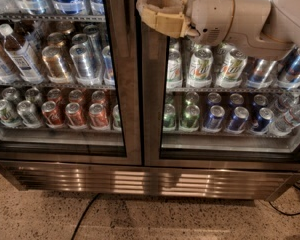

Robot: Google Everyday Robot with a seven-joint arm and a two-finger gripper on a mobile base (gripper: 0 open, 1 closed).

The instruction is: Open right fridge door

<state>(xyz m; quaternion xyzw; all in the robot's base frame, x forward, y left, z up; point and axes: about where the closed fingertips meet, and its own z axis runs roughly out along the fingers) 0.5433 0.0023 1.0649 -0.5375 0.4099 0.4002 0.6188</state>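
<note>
- The tan two-finger gripper [147, 9] sits at the top of the view, against the left upright of the tall, glass-paned, dark brushed-metal right fridge door [154, 109]; whether it is spread or clamped cannot be told.
- That door lies flush beside the twin left glass door [126, 84].
- Below, a ribbed steel grille [140, 179] meets the speckled stone floor [200, 219], where a black cable [84, 218] trails.

Bright interior lighting, glare bands on grille [140, 180], claw [147, 8] top centre

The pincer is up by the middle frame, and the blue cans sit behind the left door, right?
No: the camera view shows the blue cans behind the right fridge door. The pincer is indeed up by the middle frame.
</note>
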